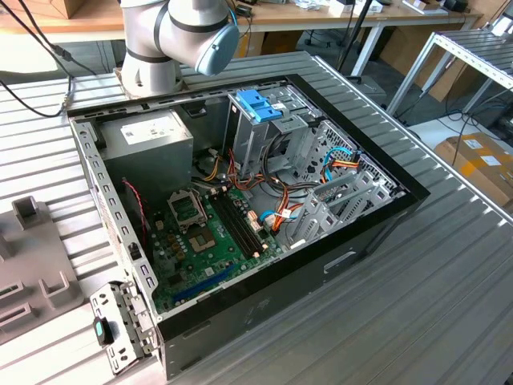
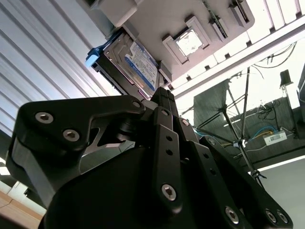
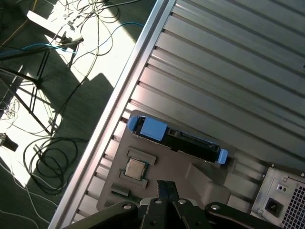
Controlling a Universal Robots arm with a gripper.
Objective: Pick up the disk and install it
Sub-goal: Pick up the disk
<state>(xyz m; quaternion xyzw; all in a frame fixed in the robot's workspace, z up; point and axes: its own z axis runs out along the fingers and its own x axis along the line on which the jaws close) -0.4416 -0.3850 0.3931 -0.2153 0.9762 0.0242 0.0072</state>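
Note:
The disk (image 3: 190, 143) stands on edge in a slot of a grey fixture tray (image 3: 200, 179), with blue plastic rails at both of its ends. In the second wrist view the disk (image 2: 131, 64) shows its silver face and white and blue label. My gripper (image 3: 167, 187) hovers above the tray, a short way off the disk and not touching it. Its two black fingers are pressed together with nothing between them, as the gripper (image 2: 164, 95) also looks in the second wrist view.
The open computer case (image 1: 377, 233) lies on the slatted metal table (image 1: 449, 321), with a drive cage with a blue top (image 1: 258, 108), a grey power supply box (image 1: 148, 136) and the motherboard (image 1: 200, 233). A processor chip (image 3: 136, 168) sits in the tray. Cables cover the floor (image 3: 57, 95) past the table edge.

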